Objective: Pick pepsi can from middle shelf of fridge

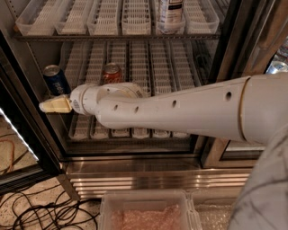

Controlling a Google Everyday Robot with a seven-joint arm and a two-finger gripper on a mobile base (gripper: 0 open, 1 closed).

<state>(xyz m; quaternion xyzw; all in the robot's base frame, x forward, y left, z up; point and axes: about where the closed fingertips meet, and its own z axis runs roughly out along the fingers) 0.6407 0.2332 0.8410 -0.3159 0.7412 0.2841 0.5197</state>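
The blue pepsi can [55, 81] stands upright at the front left of the middle shelf [166, 67], a wire rack with long white slotted lanes, inside the open fridge [135, 173]. My gripper [50, 106], cream-coloured at the end of the thick white arm, reaches in from the right. It hangs just below and slightly in front of the pepsi can, at the shelf's left end, pointing left. It holds nothing that I can see. The arm hides the front of the middle shelf.
A red cola can [111, 72] stands on the same shelf, right of the pepsi can and just behind my wrist. A white bottle [170, 13] stands on the upper rack. The dark door frame [22, 121] is close on the left. A clear plastic bin [148, 211] and cables [36, 211] lie on the floor.
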